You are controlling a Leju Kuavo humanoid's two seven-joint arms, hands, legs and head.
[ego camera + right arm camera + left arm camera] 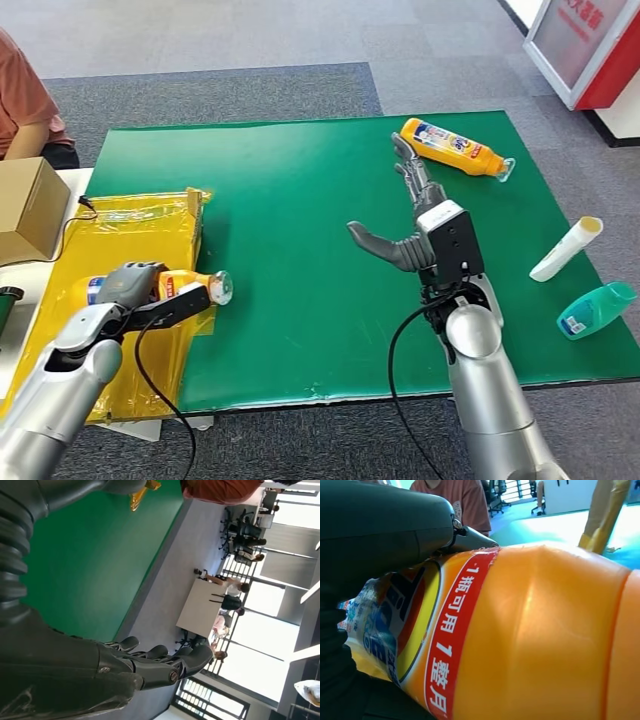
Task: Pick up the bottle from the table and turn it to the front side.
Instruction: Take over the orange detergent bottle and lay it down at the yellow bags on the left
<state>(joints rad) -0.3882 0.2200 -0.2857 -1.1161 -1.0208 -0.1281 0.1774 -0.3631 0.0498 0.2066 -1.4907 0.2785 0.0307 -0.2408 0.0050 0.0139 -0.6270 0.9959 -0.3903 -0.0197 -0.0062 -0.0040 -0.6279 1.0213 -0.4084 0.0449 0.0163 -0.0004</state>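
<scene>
An orange bottle [192,283] with a red-banded label and a clear cap lies sideways over the yellow-taped box at the left edge of the green mat. My left hand [143,290] grips its body; in the left wrist view the bottle [546,630] sits close under the index finger. Whether it rests on the box or is lifted, I cannot tell. My right hand [411,215] hovers open over the mat's middle right, fingers [162,662] stretched out and holding nothing. A second orange bottle [453,147] lies just beyond its fingertips at the far edge.
A yellow-taped box [128,225] covers the table's left end, beside a cardboard box [26,205] and a seated person [23,100]. A white tube [566,248] and a teal bottle [596,308] lie at the green mat's [302,250] right edge. A red-and-white stand [589,50] is far right.
</scene>
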